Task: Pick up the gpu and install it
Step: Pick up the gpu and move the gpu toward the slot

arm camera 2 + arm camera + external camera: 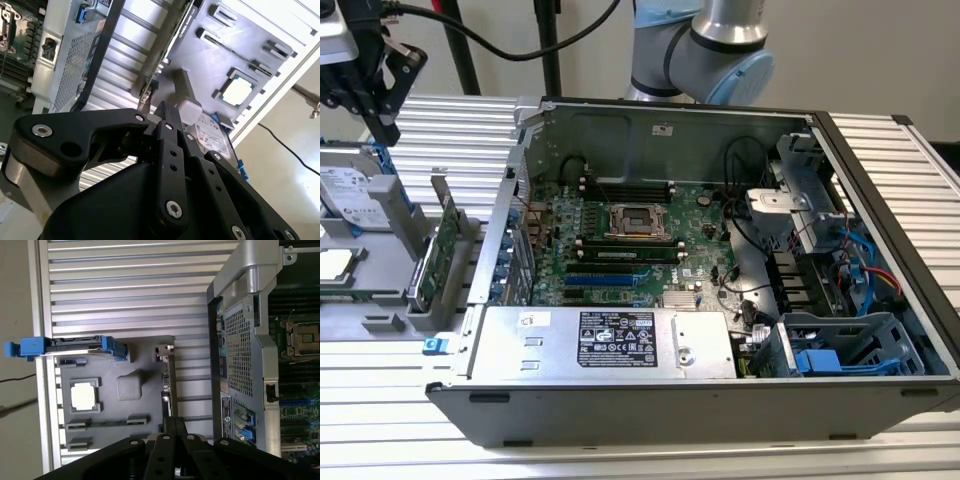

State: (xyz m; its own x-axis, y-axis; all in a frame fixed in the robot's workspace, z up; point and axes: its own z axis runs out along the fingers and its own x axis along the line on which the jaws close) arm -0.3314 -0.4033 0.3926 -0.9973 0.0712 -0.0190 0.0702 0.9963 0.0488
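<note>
The gpu (pixel 442 250) stands on edge in a grey holder tray (pixel 380 325) at the exterior view's left, beside the open computer case (pixel 700 390); its green board faces the case. In both wrist views it appears edge-on as a thin strip (pixel 170 385) (pixel 170 40), with its silver bracket end (pixel 145 93) toward the camera. My black gripper (pixel 372 100) hangs high above the gpu, with the hard drive off to the side. Its fingertips (pixel 165 111) (pixel 175 424) are shut together with nothing between them. The green motherboard (pixel 620 245) lies inside the case.
A silver hard drive with blue rails (pixel 355 195) (pixel 75 347) and a processor chip (pixel 85 395) (pixel 335 265) sit in the same tray. The case's metal power supply (pixel 610 340) and rear wall (pixel 240 340) stand next to the gpu. Slatted aluminium table (pixel 450 120) surrounds everything.
</note>
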